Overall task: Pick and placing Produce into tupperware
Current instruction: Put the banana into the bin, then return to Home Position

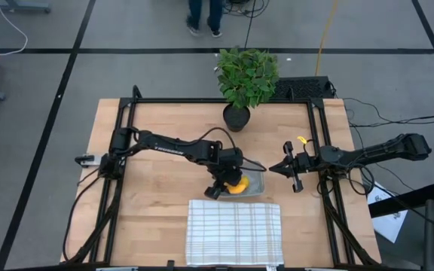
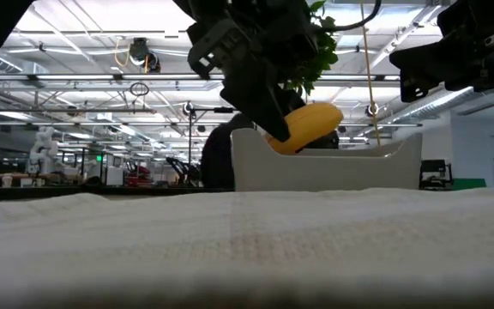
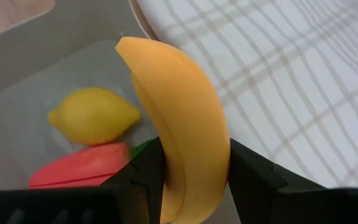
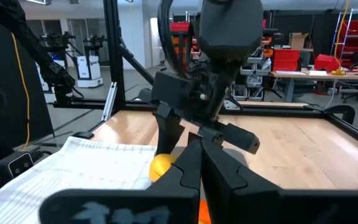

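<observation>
My left gripper [image 1: 221, 187] is shut on the curved yellow banana [image 3: 185, 118] over the tupperware [image 1: 256, 181], a shallow clear-grey container at the table's middle. Inside the tupperware [image 3: 17, 106] lie the small round yellow fruit [image 3: 95, 116] and the orange carrot [image 3: 79, 168] with its green top. In the low view the banana [image 2: 309, 123] shows above the container's rim [image 2: 333, 167]. My right gripper [image 1: 287, 168] hovers shut to the right of the tupperware and touches nothing. My left gripper [image 3: 188, 158] pinches the banana between its two fingers [image 3: 253, 180], which lie across the body [image 3: 191, 146] a little back from the middle. The fingers slant down from above. The banana is lifted clear and tilted, and its free end [image 3: 135, 50] points out past the fingertips over the tupperware.
A white checked cloth [image 1: 234, 232] lies just on the near side of the tupperware. A leafy green plant in a black pot [image 1: 244, 81] stands at the table's far edge. Black frame rails run along both table sides. A person's legs [image 1: 204, 15] show beyond the table.
</observation>
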Controlling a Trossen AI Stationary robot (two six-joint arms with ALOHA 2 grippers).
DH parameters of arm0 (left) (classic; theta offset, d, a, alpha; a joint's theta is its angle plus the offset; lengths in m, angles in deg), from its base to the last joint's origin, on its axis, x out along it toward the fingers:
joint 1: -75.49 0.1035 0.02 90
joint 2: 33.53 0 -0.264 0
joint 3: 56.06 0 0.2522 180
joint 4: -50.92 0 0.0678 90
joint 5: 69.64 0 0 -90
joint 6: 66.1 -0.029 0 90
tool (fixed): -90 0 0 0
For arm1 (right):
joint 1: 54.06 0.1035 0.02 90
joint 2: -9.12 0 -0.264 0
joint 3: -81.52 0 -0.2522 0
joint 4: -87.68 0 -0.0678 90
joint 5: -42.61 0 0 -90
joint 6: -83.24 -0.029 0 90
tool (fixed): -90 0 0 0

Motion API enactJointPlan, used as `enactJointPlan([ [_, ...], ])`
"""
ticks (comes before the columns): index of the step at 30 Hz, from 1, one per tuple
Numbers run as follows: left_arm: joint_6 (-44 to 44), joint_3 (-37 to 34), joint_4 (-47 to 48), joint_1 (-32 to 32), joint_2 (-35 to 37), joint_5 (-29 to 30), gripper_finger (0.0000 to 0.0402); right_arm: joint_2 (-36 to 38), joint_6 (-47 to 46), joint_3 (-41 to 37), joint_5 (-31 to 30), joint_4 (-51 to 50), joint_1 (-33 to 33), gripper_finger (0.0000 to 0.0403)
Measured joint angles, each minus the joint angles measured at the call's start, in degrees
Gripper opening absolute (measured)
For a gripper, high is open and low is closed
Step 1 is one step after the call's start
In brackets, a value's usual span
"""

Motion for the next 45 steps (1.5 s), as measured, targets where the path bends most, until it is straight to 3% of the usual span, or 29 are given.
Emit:
enactJointPlan([
  [22, -1.72, -0.04, 0.33, -0.31, -4.15, 3.63, 0.0139, -0.11, 0.2, 0.02, 0.0, -0.66, -0.01, 0.0],
  [35, -3.11, -0.04, -0.12, -1.05, -4.15, 4.2, 0.0203, -0.11, 0.02, 0.02, 0.0, -0.66, 0.0, 0.0],
  [45, -3.56, 1.6, 1.07, -1.28, -3.71, 5.55, 0.02, -0.11, 0.0, 0.0, -0.02, -0.63, -0.02, 0.0],
])
